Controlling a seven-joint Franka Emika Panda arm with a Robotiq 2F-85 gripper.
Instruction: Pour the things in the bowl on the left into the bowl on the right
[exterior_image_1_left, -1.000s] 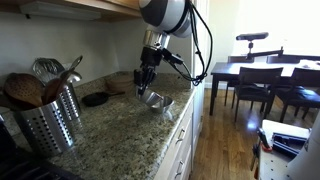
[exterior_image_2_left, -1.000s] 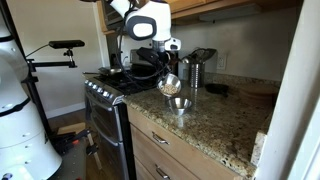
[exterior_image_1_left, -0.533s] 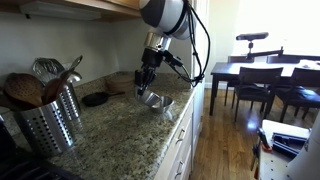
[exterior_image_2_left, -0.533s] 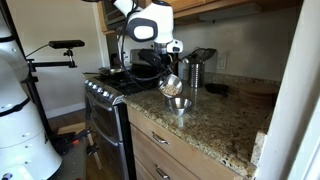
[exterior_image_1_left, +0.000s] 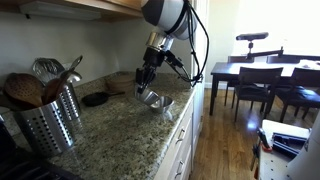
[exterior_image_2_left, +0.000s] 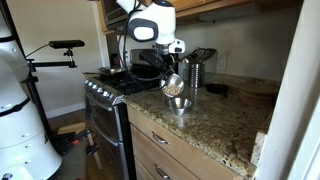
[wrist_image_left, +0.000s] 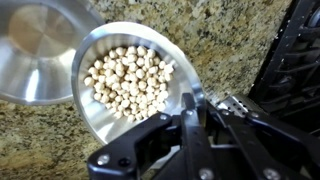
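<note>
The gripper (wrist_image_left: 192, 103) is clamping the rim of a shiny steel bowl (wrist_image_left: 95, 125), tilted over a second steel bowl (wrist_image_left: 35, 55) on speckled granite (wrist_image_left: 235, 30). Small pale round pellets (wrist_image_left: 128, 78), possibly chickpeas, are filling the held bowl.

arm (exterior_image_1_left: 168, 14) bent, reaching downward | wrist tilted sideways | gripper (wrist_image_left: 190, 103) jaws clamped narrow

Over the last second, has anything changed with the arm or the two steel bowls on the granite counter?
Barely. The gripper, shut on the rim of the tilted steel bowl, stayed practically in place in both exterior views, and the bowl with it. Nothing was grasped or released. The beige round beans are still inside it, and the second steel bowl on the counter has not moved.
</note>
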